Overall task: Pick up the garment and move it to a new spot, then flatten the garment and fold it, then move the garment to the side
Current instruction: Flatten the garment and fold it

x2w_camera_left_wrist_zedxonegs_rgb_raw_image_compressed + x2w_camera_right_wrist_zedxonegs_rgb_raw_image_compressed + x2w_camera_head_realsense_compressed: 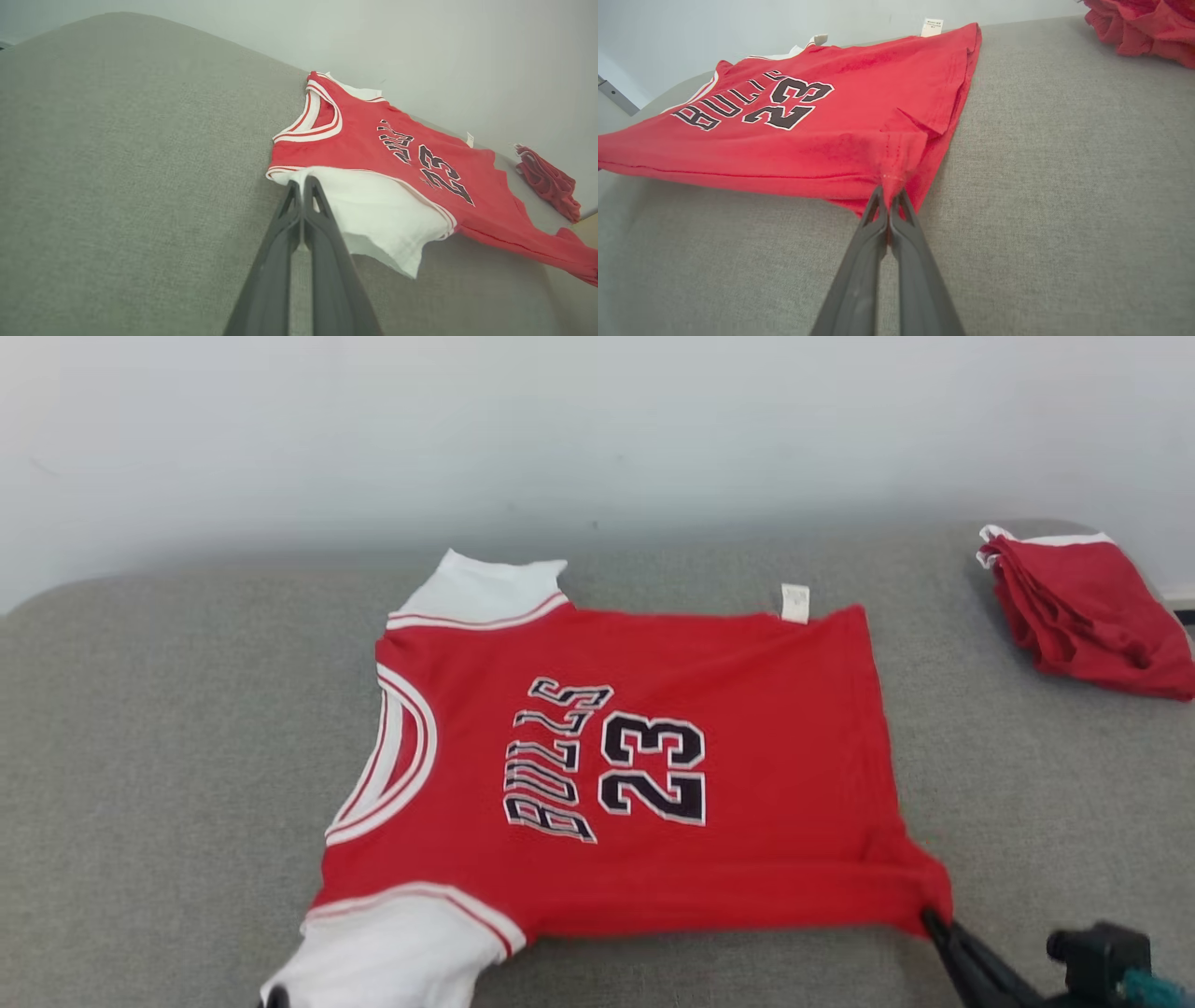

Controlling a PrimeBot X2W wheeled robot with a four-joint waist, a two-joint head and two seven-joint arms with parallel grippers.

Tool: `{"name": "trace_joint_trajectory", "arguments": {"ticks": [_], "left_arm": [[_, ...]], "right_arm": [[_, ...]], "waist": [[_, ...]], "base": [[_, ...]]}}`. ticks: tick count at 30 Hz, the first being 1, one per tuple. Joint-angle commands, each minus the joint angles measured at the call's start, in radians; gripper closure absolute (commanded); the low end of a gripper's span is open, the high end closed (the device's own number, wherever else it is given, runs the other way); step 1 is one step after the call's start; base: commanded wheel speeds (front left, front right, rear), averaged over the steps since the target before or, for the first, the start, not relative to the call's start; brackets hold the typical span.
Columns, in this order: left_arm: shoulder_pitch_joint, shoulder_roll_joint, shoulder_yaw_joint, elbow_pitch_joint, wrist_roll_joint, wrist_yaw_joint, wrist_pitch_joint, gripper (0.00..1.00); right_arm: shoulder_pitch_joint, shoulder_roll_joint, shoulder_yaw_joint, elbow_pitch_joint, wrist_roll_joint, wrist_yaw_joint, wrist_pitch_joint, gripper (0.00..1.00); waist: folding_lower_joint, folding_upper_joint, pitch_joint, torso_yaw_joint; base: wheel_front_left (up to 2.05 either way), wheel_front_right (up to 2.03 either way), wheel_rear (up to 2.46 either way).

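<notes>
The red Bulls 23 jersey [653, 784] lies spread face-up on the grey upholstered surface [140, 756], collar toward the robot's left, its near edge held by both grippers. The left gripper [301, 183] is clamped on the near white sleeve [373, 210], and the right gripper [889, 193] pinches the near hem corner. The head view takes in the whole shirt and a folded red garment [1092, 616] at far right; the wrist views show each pinch close up.
</notes>
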Motion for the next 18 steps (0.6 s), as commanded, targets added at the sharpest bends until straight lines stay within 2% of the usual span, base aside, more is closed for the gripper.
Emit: {"name": "trace_joint_trajectory", "arguments": {"ticks": [1, 7, 12, 18], "left_arm": [[0.022, -0.002, 0.004, 0.009, 0.011, -0.004, -0.003, 1.00], [0.093, -0.047, 0.013, 0.094, 0.017, -0.071, -0.003, 1.00], [0.052, -0.067, 0.017, 0.111, 0.043, -0.105, -0.003, 1.00], [-0.050, -0.024, 0.013, 0.116, 0.076, -0.142, 0.028, 1.00]], "right_arm": [[0.017, 0.011, -0.012, -0.006, -0.004, -0.003, 0.001, 1.00], [0.153, 0.088, -0.081, -0.056, -0.064, -0.003, 0.044, 1.00], [0.177, 0.124, -0.107, -0.100, -0.086, -0.003, 0.074, 1.00], [0.175, 0.150, -0.134, -0.140, -0.076, -0.003, 0.111, 1.00]], "waist": [[0.0002, 0.0002, -0.020, 0.012], [0.0002, 0.0002, -0.045, 0.020], [0.0002, 0.0002, -0.041, 0.003], [0.0002, 0.0002, -0.049, -0.031]], "base": [[0.00, 0.00, 0.00], [0.00, 0.00, 0.00], [0.00, 0.00, 0.00], [0.00, 0.00, 0.00]]}}
